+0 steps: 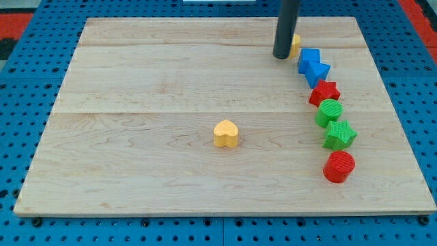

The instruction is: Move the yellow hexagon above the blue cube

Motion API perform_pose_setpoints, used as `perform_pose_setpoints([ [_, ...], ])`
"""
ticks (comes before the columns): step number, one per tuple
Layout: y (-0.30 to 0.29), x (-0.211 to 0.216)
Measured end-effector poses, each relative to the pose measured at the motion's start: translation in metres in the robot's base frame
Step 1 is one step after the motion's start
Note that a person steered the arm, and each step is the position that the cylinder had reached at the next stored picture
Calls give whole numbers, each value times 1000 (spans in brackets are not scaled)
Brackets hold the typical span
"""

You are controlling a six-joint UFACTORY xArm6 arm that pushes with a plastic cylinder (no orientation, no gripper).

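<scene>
Camera view is showing my tip (281,56), a plain rod with nothing to pinch, pressing against the left of the small yellow hexagon block (295,45), lying just behind and left of the blue cube block (308,60); risk: it is sliding past, nudging the blue star-shaped block (319,71).

Pale wood board (150,82), smooth; ribbed red cylinder (339,167)
</scene>
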State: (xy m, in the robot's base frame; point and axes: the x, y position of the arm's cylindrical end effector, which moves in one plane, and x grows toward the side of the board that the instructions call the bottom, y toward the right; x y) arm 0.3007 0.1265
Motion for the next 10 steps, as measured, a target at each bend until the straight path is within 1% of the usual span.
perform_pose_setpoints([
  [1,8,-25],
  [2,-25,-38],
  [3,-32,-61],
  [4,-4,-73],
  [5,29,-71],
  [8,23,-27],
  [9,-37,-25],
  [10,-110,29],
])
